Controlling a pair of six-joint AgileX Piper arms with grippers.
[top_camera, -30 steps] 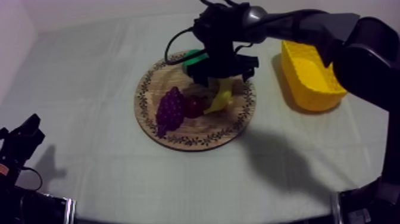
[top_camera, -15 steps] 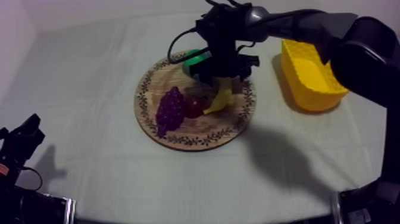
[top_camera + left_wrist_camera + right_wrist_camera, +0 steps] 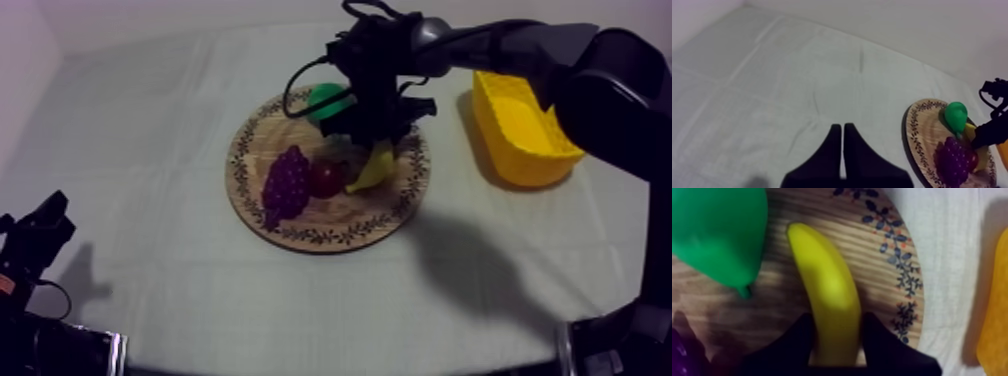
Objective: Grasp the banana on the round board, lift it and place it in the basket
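Change on the earlier top view: the right claw [image 3: 837, 317] has sunk lower onto the curved yellow toy banana [image 3: 824, 283], and more of the green toy pear [image 3: 325, 98] shows behind the arm.

- Right claw: fingers closed against both flanks of the banana, near the middle.
- Left claw [image 3: 840, 126]: fingers pressed together on nothing, parked by the tabletop's [image 3: 150, 120] near left corner.
- Banana: lies on the round wooden board with patterned rim [image 3: 300, 225], mid-tabletop, on the side nearest the yellow basket [image 3: 520, 140] at the right edge.
- Handling, as judged: light, stiff and smooth-skinned, likely to swing or slip in an end grip. This hold near the middle of the curve should carry it steadier.
- Views: the right wrist view shows the finger contact and the pear just beside the banana. The top view instead places the purple bunch of grapes [image 3: 285, 185], the small red fruit [image 3: 326, 178] and the basket.
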